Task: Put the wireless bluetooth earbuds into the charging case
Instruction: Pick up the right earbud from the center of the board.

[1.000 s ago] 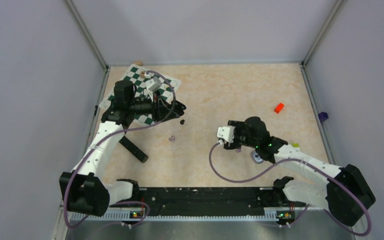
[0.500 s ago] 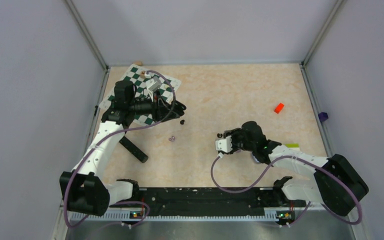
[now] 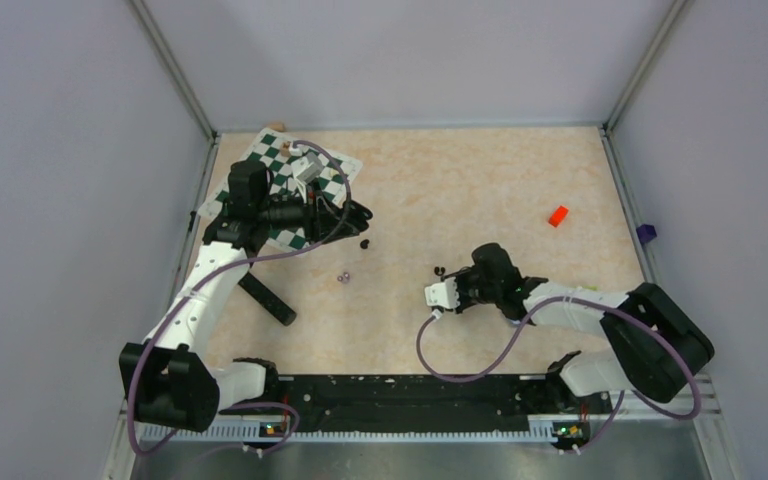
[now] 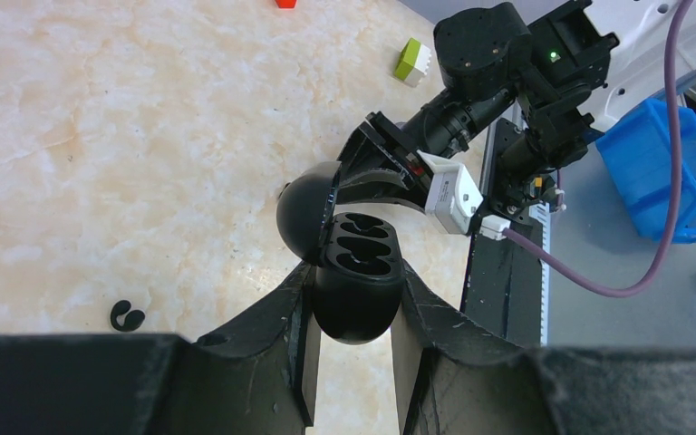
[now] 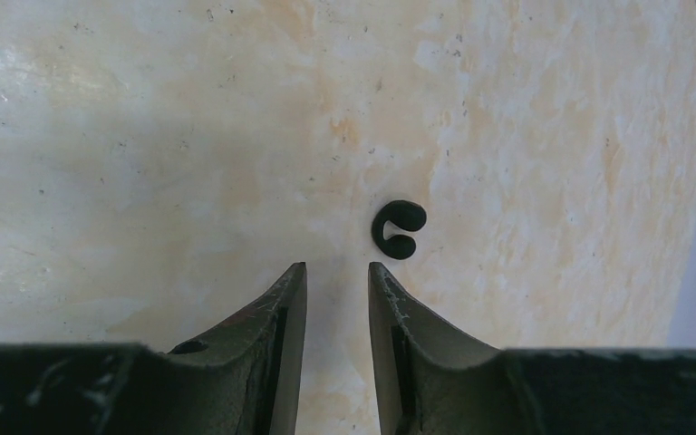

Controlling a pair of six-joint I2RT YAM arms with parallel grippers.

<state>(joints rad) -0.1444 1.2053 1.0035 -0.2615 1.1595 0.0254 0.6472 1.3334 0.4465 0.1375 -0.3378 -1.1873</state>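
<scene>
Holding the charging case (image 4: 355, 272) lid-open, L gripper (image 4: 352, 308) is clamped on its base over the worktop (image 3: 480, 180) left-middle. Slots empty: nothing inserted yet, all to do. R gripper (image 5: 337, 272) jaws slightly apart, empty; black earbud (image 5: 399, 229) lies mid-worktop just ahead of tips, off to one side, not between them.

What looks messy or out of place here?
One black earbud lies loose on the table just past the right claw, a second black earbud near the left claw, and the purple earbuds nearer the front edge. They belong in the open charging case that the left claw grips; its slots look empty.
</scene>
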